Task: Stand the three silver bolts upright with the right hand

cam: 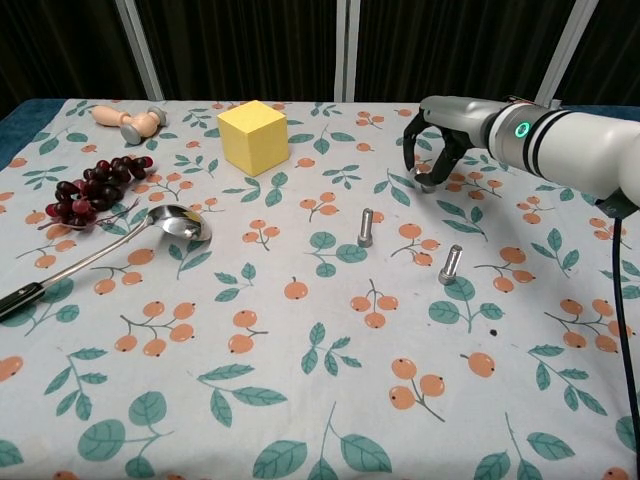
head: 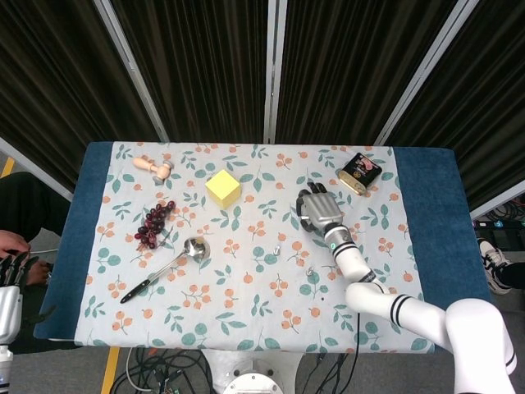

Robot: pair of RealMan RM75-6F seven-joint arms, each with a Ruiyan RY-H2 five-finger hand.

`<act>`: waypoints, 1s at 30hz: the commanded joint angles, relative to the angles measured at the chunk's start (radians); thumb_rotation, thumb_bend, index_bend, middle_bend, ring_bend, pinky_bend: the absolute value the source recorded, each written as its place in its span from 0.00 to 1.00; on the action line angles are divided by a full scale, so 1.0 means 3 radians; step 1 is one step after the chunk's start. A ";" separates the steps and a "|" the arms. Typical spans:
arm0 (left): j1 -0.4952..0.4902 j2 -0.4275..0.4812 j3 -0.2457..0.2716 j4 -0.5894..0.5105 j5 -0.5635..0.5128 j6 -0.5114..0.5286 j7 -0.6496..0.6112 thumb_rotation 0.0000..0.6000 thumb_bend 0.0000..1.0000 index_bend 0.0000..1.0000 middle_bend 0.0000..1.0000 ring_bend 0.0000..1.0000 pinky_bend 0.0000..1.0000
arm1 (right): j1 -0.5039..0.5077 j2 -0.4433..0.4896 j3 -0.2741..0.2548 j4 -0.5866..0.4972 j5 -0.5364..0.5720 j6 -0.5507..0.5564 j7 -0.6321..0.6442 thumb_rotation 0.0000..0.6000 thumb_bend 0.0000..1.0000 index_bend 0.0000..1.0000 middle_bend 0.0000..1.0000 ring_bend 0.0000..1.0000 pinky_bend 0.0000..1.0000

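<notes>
Bolts: one [cam: 424, 182] stands between the part-open fingers of the right robot hand [cam: 432, 150] at the far right of the counter [cam: 300, 400]; two [cam: 366, 228] [cam: 450, 264] stand nearer, just left. A crooked grasp could tip it, and a low sweep could topple those neighbours.

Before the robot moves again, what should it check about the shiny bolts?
1. Middle bolt stands upright: ok.
2. Nearer bolt stands straight: cannot tell, it seems to lean a little.
3. Third bolt, the silver bit at the right hand's fingertips, is firmly held: cannot tell.
4. The two other bolts are apart from the right hand: ok.
5. Yellow cube is out of the way: ok.
6. Left hand is off the table: ok.
</notes>
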 commanded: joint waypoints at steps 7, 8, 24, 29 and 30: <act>-0.0007 0.0006 0.0000 -0.0019 0.0004 -0.0006 0.0025 1.00 0.01 0.15 0.07 0.00 0.00 | -0.0129 0.0078 0.0020 0.0028 -0.0181 -0.0086 0.0433 1.00 0.37 0.56 0.22 0.00 0.00; -0.0007 0.0008 0.0000 -0.0021 0.0003 -0.0006 0.0028 1.00 0.01 0.15 0.07 0.00 0.00 | -0.0133 0.0078 0.0014 0.0037 -0.0197 -0.0089 0.0453 1.00 0.37 0.56 0.22 0.00 0.00; -0.0012 0.0012 0.0002 -0.0027 0.0008 -0.0010 0.0031 1.00 0.01 0.15 0.07 0.00 0.00 | -0.0149 0.0102 -0.0029 0.0091 -0.0320 -0.0067 0.0582 1.00 0.37 0.53 0.22 0.00 0.00; -0.0011 0.0012 0.0001 -0.0026 0.0010 -0.0006 0.0030 1.00 0.01 0.15 0.07 0.00 0.00 | -0.0146 0.0105 -0.0035 0.0096 -0.0326 -0.0053 0.0580 1.00 0.37 0.49 0.22 0.00 0.00; -0.0012 0.0012 0.0000 -0.0026 0.0010 -0.0006 0.0029 1.00 0.01 0.15 0.07 0.00 0.00 | -0.0143 0.0104 -0.0037 0.0101 -0.0327 -0.0052 0.0578 1.00 0.37 0.49 0.22 0.00 0.00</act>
